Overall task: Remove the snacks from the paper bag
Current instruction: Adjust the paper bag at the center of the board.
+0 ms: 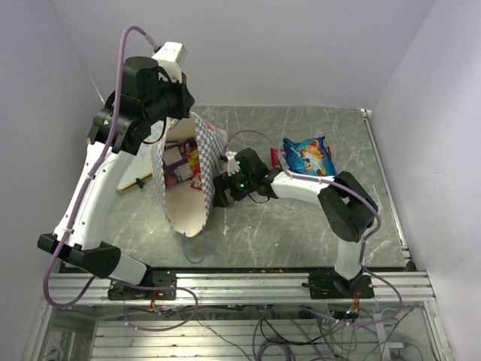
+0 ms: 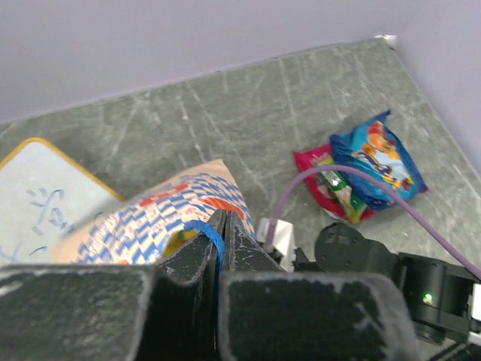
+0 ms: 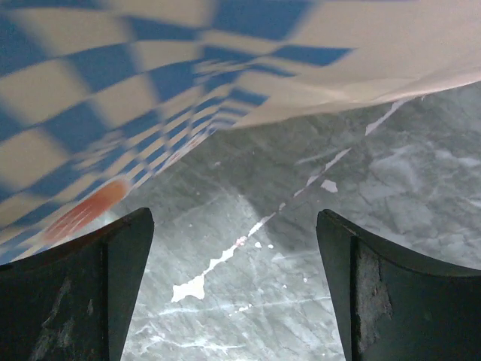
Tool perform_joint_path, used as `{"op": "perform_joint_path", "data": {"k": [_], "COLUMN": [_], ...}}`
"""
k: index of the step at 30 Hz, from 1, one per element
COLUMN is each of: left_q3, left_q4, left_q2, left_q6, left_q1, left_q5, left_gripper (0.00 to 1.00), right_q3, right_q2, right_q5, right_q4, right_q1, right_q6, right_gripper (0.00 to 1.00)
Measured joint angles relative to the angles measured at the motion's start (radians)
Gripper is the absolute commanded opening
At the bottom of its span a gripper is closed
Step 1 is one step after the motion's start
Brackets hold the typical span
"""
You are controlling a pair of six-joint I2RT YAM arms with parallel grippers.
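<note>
Top external view: my left arm has the paper bag (image 1: 184, 188) hoisted off the tabletop (image 1: 301, 226). The blue-white checked band is uppermost and the open mouth faces up toward the near edge. The left claw (image 1: 186, 113) is at the bag's high end. On the left wrist camera that claw (image 2: 220, 226) is clenched tight on the bag's handle, with its blue cord pinched between the fingers. One thin blue cord handle (image 1: 194, 248) dangles from the mouth down to the tabletop.

Looking into the mouth, I see two snacks still inside, a purple packet (image 1: 179, 159) and a red packet (image 1: 197, 179) beside it. Two more lie out on the tabletop, well apart from the bag, toward the far right. The blue-and-orange packet (image 1: 308, 154) partly overlaps the pink packet (image 2: 331, 184).

My right claw (image 1: 219, 192) sits low, just beside the bag's outer right wall. Its wrist camera shows it released, the fingers (image 3: 98, 286) spread wide with only bare marbled tabletop between them. The checked paper hangs above and ahead of it, and I cannot tell whether it touches.

A white writing board (image 2: 37, 195) with a yellow rim lies on the tabletop behind the bag on the left side.
</note>
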Motion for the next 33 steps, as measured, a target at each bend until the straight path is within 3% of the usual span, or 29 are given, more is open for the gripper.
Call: {"op": "perform_joint_path", "data": {"k": [15,22,33], "left_q3": [-0.349,-0.504,-0.613], "left_q4": [0.163,0.24,0.295], "left_q2": [-0.132,-0.211,-0.337], "left_q6": [-0.167,-0.323,-0.455], "left_q1": [-0.006,-0.008,-0.009], "left_q5": [0.384,0.45,0.494], "left_gripper": [0.07,0.07,0.07], "right_q3": [0.035,-0.054,-0.227], "right_q2": [0.026,0.015,-0.276], "right_q5": [0.008,0.064,0.217], "right_q4": [0.051,0.077,0.026], "right_q1": [0.011,0.003,-0.087], "right_q6": [0.057,0.091,0.079], "right_gripper": [0.9,0.9,0.91]}}
